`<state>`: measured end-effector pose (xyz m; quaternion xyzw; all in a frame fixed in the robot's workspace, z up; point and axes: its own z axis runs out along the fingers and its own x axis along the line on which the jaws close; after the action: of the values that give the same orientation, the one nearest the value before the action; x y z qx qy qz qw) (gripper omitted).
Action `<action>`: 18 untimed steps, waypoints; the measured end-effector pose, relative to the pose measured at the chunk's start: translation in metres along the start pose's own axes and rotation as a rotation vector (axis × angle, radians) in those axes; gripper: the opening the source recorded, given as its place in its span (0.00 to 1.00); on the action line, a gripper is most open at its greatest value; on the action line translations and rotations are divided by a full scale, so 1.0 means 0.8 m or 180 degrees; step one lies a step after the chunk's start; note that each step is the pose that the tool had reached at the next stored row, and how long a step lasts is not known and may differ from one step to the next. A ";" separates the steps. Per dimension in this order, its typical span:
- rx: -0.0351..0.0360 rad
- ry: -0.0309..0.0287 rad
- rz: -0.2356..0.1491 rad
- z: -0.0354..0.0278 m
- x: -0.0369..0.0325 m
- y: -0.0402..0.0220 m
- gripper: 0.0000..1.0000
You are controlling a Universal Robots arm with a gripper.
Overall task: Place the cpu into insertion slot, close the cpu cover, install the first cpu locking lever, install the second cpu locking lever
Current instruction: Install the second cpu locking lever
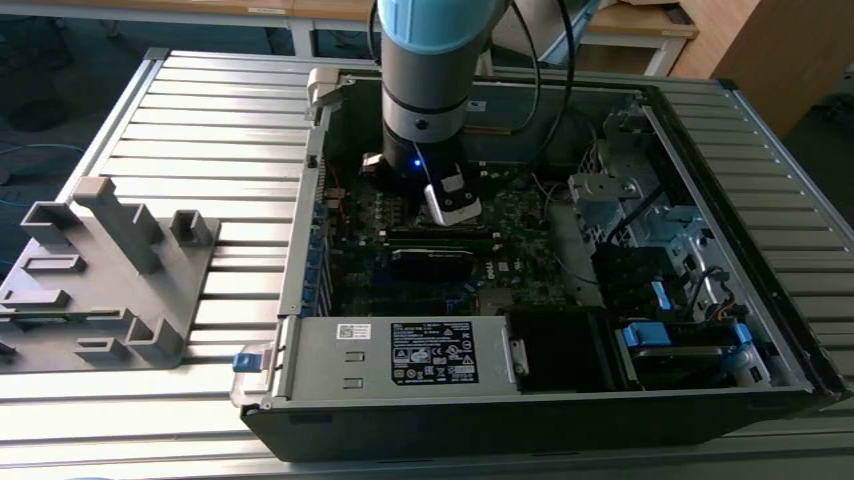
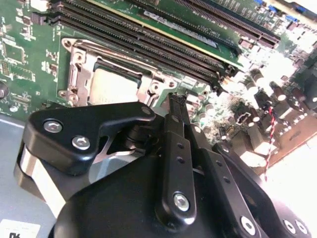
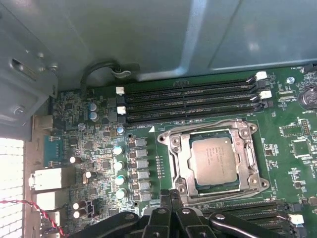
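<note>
With the dull silver-grey square cpu [image 3: 214, 159] seated under the shiny silver cpu cover [image 3: 179, 163], the pressed-together jaws are best kept low beside the frame.

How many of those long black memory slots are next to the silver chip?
At least 6: four empty slots run side by side along one side of the cpu; at least two more lie opposite. More may be hidden behind the gripper.

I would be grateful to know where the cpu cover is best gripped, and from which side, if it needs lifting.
Probably by its thin outer rim, from above at the edge nearest the gripper: the cpu cover lies flat around the cpu, so only its edge offers a hold.
</note>
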<state>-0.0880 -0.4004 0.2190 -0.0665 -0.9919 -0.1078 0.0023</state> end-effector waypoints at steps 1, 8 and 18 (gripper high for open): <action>0.0001 0.0000 0.0000 0.0000 0.0000 0.0000 0.11; 0.0017 -0.0002 0.0007 0.0007 -0.0208 0.0035 0.11; 0.0151 -0.0019 0.0013 0.0043 -0.0449 0.0167 0.11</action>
<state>-0.0507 -0.3915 0.2178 -0.0688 -0.9941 -0.0840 0.0011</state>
